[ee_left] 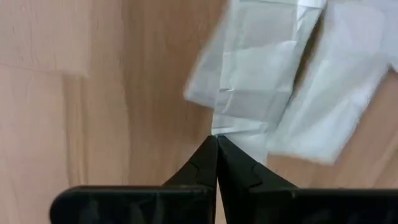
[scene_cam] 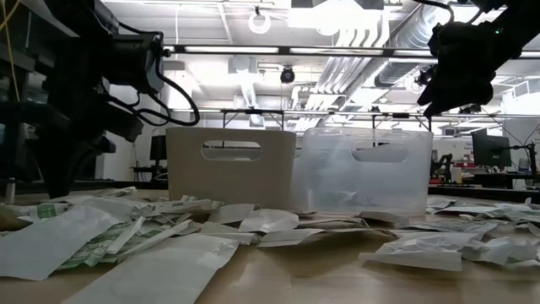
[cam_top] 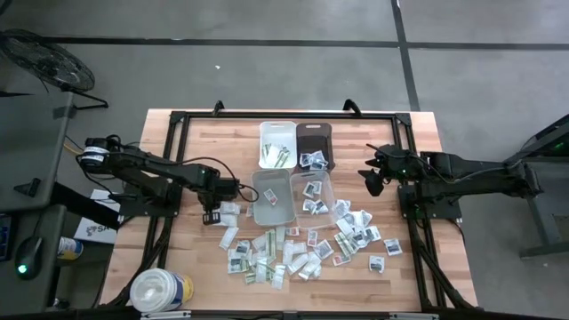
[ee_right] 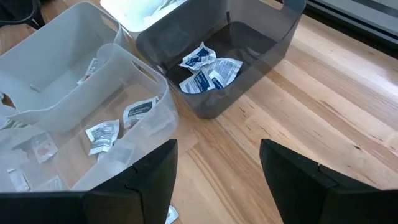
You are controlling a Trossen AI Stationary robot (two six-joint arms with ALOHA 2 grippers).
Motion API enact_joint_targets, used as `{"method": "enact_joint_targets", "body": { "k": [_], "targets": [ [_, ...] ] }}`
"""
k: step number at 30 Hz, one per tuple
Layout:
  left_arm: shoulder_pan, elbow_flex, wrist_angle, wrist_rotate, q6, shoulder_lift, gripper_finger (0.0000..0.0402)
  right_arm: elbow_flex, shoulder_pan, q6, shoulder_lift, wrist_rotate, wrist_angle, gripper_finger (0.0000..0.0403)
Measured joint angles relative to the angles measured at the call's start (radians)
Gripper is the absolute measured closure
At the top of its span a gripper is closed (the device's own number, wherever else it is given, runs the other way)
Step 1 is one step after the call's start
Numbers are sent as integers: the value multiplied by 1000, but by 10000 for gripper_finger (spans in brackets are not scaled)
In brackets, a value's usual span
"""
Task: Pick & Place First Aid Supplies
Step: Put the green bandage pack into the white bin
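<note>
L arm low at centre-left, R arm hovering upper right.
L gripper (ee_left: 217, 144) pinched closed on small white flat paper packet (ee_left: 249, 93); R gripper (ee_right: 217, 168) fingers spread, empty, above wooden table (ee_right: 323, 93).

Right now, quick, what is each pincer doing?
Left pincer: shut, pinching the edge of a white packet on the table.
Right pincer: open, holding nothing, above the table beside the dark bin.

My overhead camera looks straight down on the counter (cam_top: 178, 267); my low one looks level across it; both show the bins (cam_top: 298, 169).
</note>
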Motion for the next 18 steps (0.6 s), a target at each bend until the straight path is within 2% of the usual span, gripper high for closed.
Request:
{"method": "enact_joint_targets", "body": {
  "k": [6,18],
  "targets": [
    [0,43,-61,2,0,-58,401,0,0,-4,0,2,0,181],
    [0,146,-124,4,10,-71,402,0,0,-15,0,3,1,181]
  ]
}}
